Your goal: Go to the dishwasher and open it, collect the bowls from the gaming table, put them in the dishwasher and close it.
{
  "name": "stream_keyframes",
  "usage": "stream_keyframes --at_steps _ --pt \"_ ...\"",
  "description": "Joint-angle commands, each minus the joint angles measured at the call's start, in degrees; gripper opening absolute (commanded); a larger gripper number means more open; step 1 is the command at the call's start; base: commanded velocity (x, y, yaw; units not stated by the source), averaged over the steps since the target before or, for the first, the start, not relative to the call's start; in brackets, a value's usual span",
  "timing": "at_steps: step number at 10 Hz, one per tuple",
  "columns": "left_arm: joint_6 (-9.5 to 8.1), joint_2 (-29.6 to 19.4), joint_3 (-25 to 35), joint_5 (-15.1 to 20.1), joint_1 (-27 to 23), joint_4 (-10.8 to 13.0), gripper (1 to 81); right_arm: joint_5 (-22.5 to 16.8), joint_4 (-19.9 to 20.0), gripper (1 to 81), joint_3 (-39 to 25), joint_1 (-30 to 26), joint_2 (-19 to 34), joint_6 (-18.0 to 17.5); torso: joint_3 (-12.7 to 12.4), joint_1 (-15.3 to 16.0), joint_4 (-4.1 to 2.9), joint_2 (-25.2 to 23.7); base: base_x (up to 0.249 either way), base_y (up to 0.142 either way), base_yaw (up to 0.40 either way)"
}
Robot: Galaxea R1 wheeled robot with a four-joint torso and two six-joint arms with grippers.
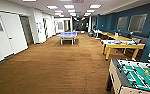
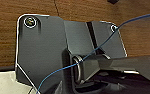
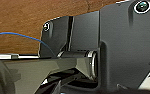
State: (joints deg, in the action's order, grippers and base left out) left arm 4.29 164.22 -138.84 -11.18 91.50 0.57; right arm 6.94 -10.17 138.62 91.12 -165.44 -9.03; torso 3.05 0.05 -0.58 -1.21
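The gaming table (image 1: 108, 42), white-topped on yellow legs, stands ahead on the right against the dark blue wall. Colourful boards and small orange and blue items lie on it, too blurred to pick out as bowls. The dishwasher is out of view. In both wrist views the robot's own dark plate (image 2: 41, 52) and jointed bar (image 3: 66, 62) hang over the brown carpet, with nothing visibly held.
A green-field foosball table (image 1: 136, 76) stands close at the lower right. A blue ping-pong table (image 1: 67, 35) sits mid-hall ahead. Yellow-topped tables (image 1: 117, 37) line the right wall farther back. White doors (image 1: 13, 35) run along the left. Broad brown carpet (image 1: 53, 65) lies in between.
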Motion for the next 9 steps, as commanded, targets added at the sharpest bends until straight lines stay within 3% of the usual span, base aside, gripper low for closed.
stream_keyframes --at_steps 1,9 --pt "-0.07 -0.2 0.5 2.7 -2.0 -0.1 81.1 -2.6 -0.7 81.1 -0.6 -2.2 -0.2 0.0 0.0 0.0 0.00 0.0 0.116 0.000 0.000" --pt "-0.07 0.0 0.5 2.7 -2.0 -0.1 81.1 -2.7 -0.2 81.1 0.1 -2.1 -0.6 -0.1 0.0 -0.1 0.00 0.0 0.134 0.000 0.000"
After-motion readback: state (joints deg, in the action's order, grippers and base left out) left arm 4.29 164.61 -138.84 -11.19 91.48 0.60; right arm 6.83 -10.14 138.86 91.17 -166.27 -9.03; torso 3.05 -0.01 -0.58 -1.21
